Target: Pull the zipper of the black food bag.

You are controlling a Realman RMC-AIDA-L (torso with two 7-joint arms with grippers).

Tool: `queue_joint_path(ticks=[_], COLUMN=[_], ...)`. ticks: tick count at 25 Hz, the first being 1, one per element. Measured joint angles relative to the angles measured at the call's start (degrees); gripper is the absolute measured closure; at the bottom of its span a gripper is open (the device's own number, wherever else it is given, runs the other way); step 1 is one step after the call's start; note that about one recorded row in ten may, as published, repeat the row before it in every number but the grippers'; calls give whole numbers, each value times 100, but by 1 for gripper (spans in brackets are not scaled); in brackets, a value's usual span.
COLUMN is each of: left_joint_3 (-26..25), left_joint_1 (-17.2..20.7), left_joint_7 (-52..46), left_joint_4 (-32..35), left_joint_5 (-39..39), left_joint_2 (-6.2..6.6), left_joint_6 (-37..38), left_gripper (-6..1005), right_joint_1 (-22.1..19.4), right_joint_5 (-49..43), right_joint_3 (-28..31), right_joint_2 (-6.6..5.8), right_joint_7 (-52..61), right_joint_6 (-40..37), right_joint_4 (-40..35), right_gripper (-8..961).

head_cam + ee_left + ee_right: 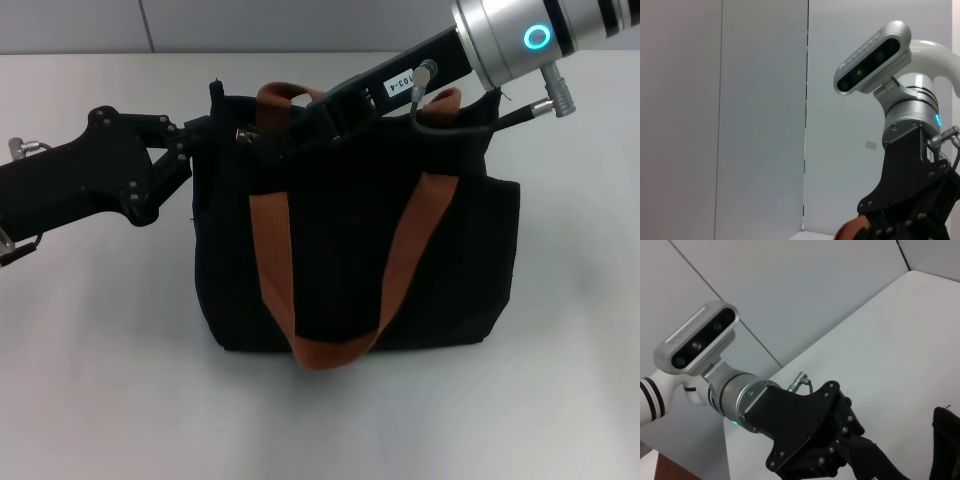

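Atop black food bag, right gripper, zipper hidden

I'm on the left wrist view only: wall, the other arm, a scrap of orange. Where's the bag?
Observer: The black food bag stands upright on the white table. The left gripper is at its upper left corner.
Operator: And the right one?
Observer: The right gripper reaches over the bag's top edge from the right, by the rear orange strap.
Operator: See the zipper?
Observer: A small silver tab, likely the zipper, shows on the top edge beside the left gripper.
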Motion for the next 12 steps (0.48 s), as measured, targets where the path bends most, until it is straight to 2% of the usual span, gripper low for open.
queue_joint_path(ticks=[12], left_joint_3=[34], left_joint_1=[12], left_joint_7=[4], left_joint_4=[0], left_joint_5=[8], left_joint_2=[-21], left_joint_6=[4], left_gripper=[977], right_joint_1=[139], right_joint_5=[-14], right_joint_3=[-24], right_joint_2=[1], right_joint_7=[11], right_joint_6=[-37], right_joint_4=[52], right_gripper=[953])
